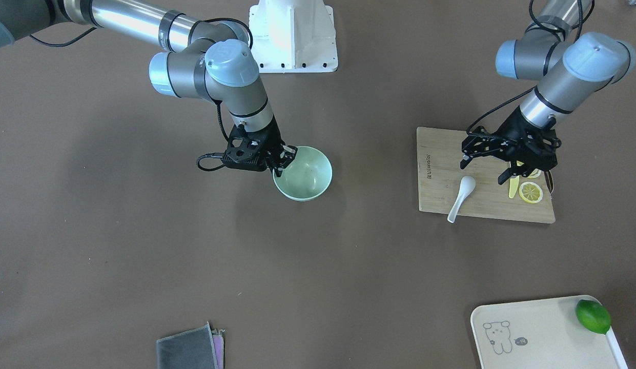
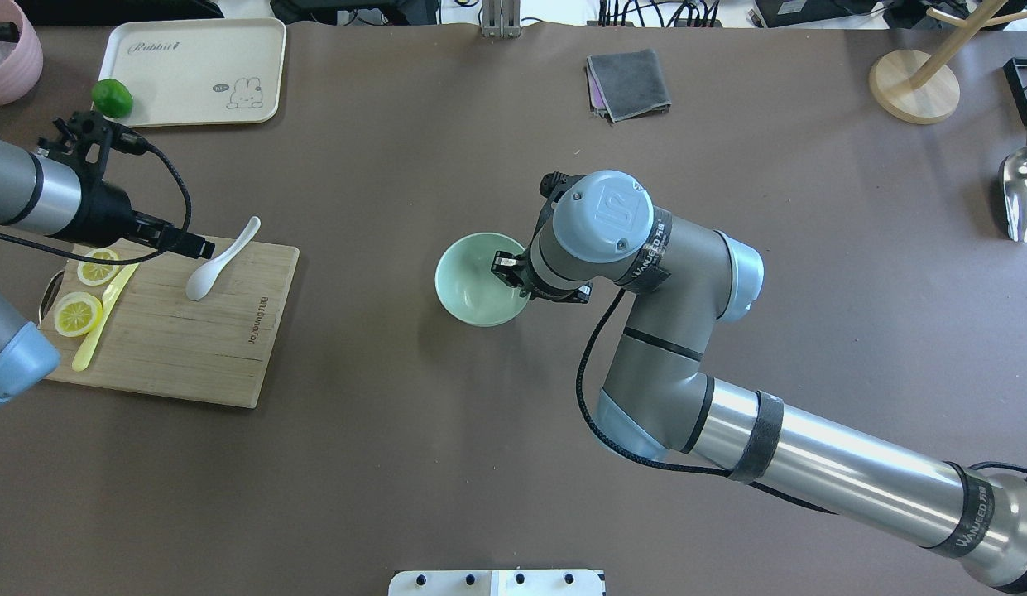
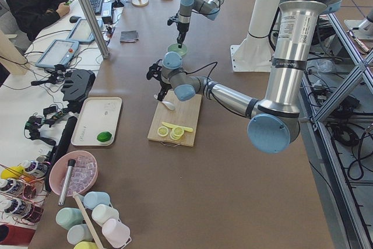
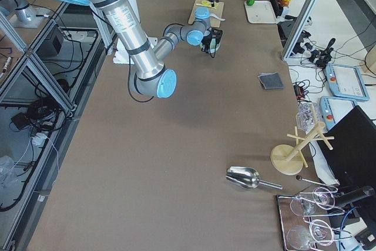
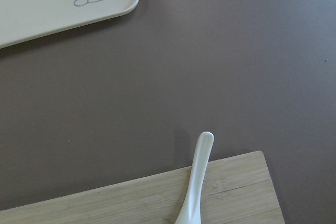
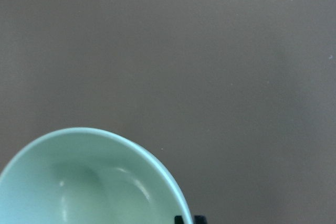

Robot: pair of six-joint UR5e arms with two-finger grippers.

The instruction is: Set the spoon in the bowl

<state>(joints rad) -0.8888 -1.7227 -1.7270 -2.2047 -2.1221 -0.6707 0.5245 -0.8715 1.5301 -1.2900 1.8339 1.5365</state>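
**Item: white spoon on cutting board – bowl held at mid-table**

Spoon [image 1: 461,198]: white and glossy, with a rounded scoop. It lies flat on the bamboo cutting board [image 1: 440,169], and its handle tip overhangs the board's edge on the operators' side. Nothing touches it.

Bowl [image 1: 311,180]: pale mint green. It stands upright on the brown table [image 1: 348,266], well apart from the board, and nothing shows inside it.

Left gripper [image 1: 482,172]: hangs over the board just beside the scoop with its jaws spread wide, holding nothing. The left wrist view shows only the spoon's handle, the board's corner and a tray corner (no fingers in frame).

Right gripper [image 1: 286,160]: set on the bowl's rim on the robot's side, with one finger inside and one outside – a narrow pinch across the wall. The right wrist view shows the rim curving down to a dark fingertip [image 6: 183,219] at the bottom edge.

Also on the board: two lemon slices [image 1: 531,192] and a yellow knife [image 1: 513,188], both beyond the left gripper from the spoon.

Elsewhere on the table: a cream tray [image 1: 543,333] with a lime [image 1: 593,316] at its corner, and a folded grey cloth [image 1: 189,351].
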